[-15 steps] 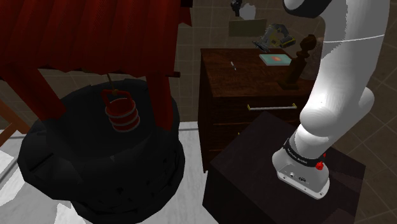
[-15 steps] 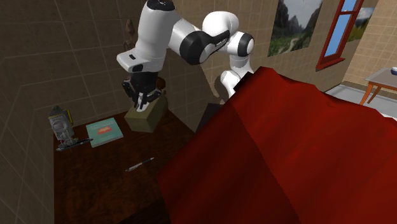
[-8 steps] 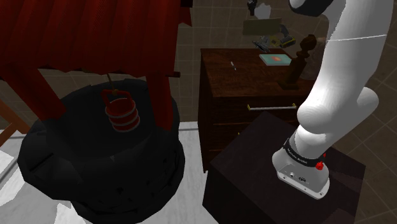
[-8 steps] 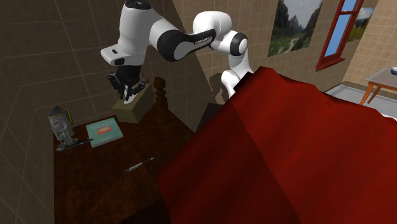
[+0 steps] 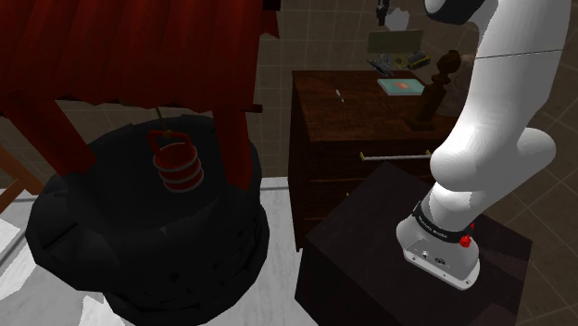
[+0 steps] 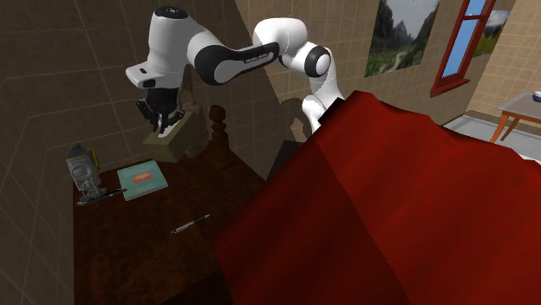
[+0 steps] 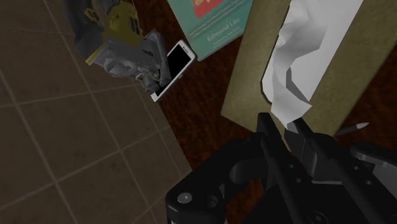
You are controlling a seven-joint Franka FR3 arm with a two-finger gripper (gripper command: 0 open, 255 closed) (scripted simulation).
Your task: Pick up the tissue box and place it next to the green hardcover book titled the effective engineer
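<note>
Here, fingers (image 7: pixel 268 135) clasp the tissue box (image 6: pixel 176 146), lifted, apparently above the green book (image 6: pixel 143 180); setting it beside remains.

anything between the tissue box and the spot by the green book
Nothing visible: the tissue box hangs in the end effector over the dresser, close to the book, with bare top beside it.

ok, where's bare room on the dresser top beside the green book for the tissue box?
Bare dresser top between the book and the pen, plus a narrower strip between book and carved wooden post. Crowded on the book's other side: power tool and phone sit close.
</note>
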